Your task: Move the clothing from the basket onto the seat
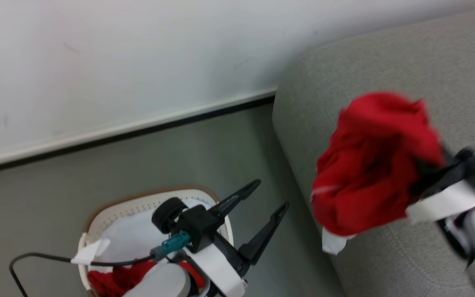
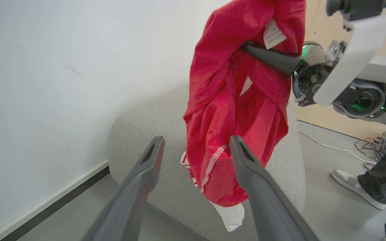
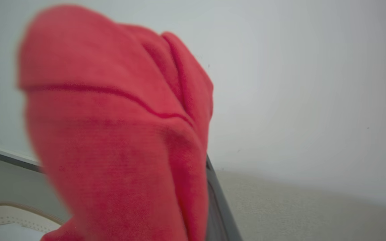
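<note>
Right fingers point(image 2: 270, 60) clamp shut on the bunched red jersey point(image 1: 369, 165), hung above the seat point(image 1: 386, 57) at its rounded basket-side edge, probably for a drop with open cushion further in, while left fingers point(image 1: 268, 229) stand wide, empty, over the floor between basket point(image 1: 138, 206) and seat.

We see the red jersey point(image 1: 373, 165) bunched into a hanging bundle, pinched near its top by our right gripper point(image 2: 250, 49). It is red with white stripe trim low down, a white panel at its bottom tip and a white label near the top. It hangs over the rounded end of the light-grey sofa point(image 1: 386, 62); we cannot tell whether it touches the fabric. The oval cream basket point(image 1: 138, 202) with its brown rim stands upright on the floor, apart from the sofa, with more red cloth point(image 1: 114, 280) inside.
</note>
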Available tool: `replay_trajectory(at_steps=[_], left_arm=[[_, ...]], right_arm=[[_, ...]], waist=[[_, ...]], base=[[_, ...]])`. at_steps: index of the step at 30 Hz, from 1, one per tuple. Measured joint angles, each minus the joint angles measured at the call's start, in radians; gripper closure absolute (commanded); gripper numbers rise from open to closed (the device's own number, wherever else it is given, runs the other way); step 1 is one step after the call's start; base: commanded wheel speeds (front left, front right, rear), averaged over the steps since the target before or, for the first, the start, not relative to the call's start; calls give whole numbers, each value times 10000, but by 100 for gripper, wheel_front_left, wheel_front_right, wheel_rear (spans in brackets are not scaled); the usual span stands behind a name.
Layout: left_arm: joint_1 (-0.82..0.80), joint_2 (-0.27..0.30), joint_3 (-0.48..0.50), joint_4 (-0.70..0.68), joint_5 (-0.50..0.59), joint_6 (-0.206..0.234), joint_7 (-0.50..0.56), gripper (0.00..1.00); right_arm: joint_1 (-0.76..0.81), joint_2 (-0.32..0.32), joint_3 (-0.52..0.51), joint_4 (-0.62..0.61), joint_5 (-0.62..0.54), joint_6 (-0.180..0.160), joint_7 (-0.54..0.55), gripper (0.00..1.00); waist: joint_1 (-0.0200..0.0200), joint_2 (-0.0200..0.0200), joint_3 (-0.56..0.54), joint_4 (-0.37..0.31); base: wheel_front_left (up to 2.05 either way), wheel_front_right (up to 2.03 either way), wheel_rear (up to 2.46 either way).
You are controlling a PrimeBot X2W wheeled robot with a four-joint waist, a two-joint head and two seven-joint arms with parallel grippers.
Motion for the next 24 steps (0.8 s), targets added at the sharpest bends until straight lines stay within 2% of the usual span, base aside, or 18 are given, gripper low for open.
replay_trajectory(at_steps=[4,5,6,13,16,20,21,22,24], left_arm=[[-620,-19,-40,-31,199,-25,100,0],[-620,-19,-40,-31,199,-25,100,0],[-975,-33,-40,-48,282,-61,109,0],[-2293,-84,157,-213,727,-54,100,0],[-2694,-244,226,-247,832,2,-13,0],[-2983,-479,242,-194,907,61,-190,0],[-2983,-479,242,-194,907,61,-190,0],[-3009,-585,238,-102,924,67,-278,0],[-3007,-610,228,-44,926,88,-324,0]], right_arm=[[-1144,-73,-1624,59,-527,-2,-2,100],[-1144,-73,-1624,59,-527,-2,-2,100],[-1825,-311,-2232,337,-742,0,-4,100],[-5010,-1837,-4341,2222,-1747,0,245,100],[-6042,-2266,-5336,3143,-2263,0,506,100],[-6681,-2663,-6732,4270,-3279,0,539,100],[-6681,-2663,-6732,4270,-3279,0,539,100],[-6713,-2627,-7442,4821,-3891,-2,500,100],[-6696,-2533,-7760,5070,-4190,-2,460,100]], waist=[[1,0,782,193],[1,0,782,193],[1,0,1243,326],[3,-1,3038,959],[4,0,3792,1331],[4,-1,4576,1962],[4,-1,4576,1962],[3,-1,4866,2320],[3,-1,4994,2483]], base=[[0,0,0],[0,0,0],[0,0,0],[0,0,0],[0,0,0],[0,0,0],[0,0,0],[0,0,0],[0,0,0]])
